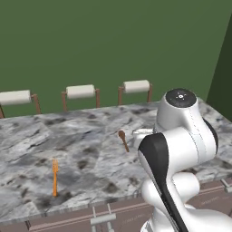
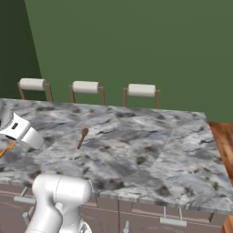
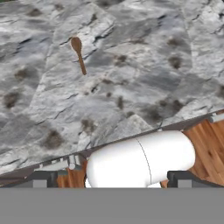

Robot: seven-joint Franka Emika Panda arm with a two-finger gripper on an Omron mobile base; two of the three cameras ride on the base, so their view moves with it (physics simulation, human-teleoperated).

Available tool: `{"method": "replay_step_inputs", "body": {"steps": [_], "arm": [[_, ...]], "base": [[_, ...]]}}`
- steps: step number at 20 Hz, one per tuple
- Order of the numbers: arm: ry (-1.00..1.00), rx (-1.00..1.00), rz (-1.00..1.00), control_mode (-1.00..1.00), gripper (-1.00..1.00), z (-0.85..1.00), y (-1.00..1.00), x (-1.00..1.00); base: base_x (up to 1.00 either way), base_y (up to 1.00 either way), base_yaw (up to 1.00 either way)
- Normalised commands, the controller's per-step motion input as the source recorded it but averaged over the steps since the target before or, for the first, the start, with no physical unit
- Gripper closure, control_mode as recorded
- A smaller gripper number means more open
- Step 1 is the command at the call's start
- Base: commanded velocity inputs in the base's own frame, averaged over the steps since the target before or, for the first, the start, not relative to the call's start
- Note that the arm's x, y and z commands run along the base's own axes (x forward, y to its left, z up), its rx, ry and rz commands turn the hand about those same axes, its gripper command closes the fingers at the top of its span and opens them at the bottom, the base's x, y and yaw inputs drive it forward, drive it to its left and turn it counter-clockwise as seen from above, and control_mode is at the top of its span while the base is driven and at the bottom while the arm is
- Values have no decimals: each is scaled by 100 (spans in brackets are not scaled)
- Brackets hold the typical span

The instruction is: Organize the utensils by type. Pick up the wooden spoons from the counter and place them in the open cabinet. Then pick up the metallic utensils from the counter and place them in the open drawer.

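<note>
One brown wooden spoon [image 1: 123, 139] lies on the marbled counter [image 1: 90, 158], near its middle; it also appears in the right base view [image 2: 82, 137] and, in the hand view [image 3: 78, 54], at the upper left. An orange fork [image 1: 55, 176] lies to the spoon's left, closer to the front edge. My gripper [image 3: 113, 179] is open, its dark fingertips [image 3: 39, 179] wide apart with nothing between them. It hovers high above the counter's front edge, well apart from the spoon. The open cabinet and the open drawer are out of view.
Three stools with white seats [image 1: 80, 91] stand along the counter's far side, in front of a green wall. Shut drawer fronts with silver bar handles [image 2: 173, 221] run under the counter's front edge. Wooden floor [image 2: 223, 136] lies past the counter's right end.
</note>
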Motion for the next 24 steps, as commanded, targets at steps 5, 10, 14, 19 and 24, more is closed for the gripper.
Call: {"method": "replay_step_inputs", "body": {"steps": [5,10,14,19,24], "arm": [[14,8,0,-100,-100,0,-8,39],[26,16,11,-100,-100,-3,-29,81],[18,5,19,-100,-100,-18,-28,83],[9,-7,3,-100,-100,-43,-5,91],[1,-18,0,-100,-100,-57,11,78]], "base": [[14,0,0],[0,0,0],[0,0,0],[0,0,0],[0,0,0]]}}
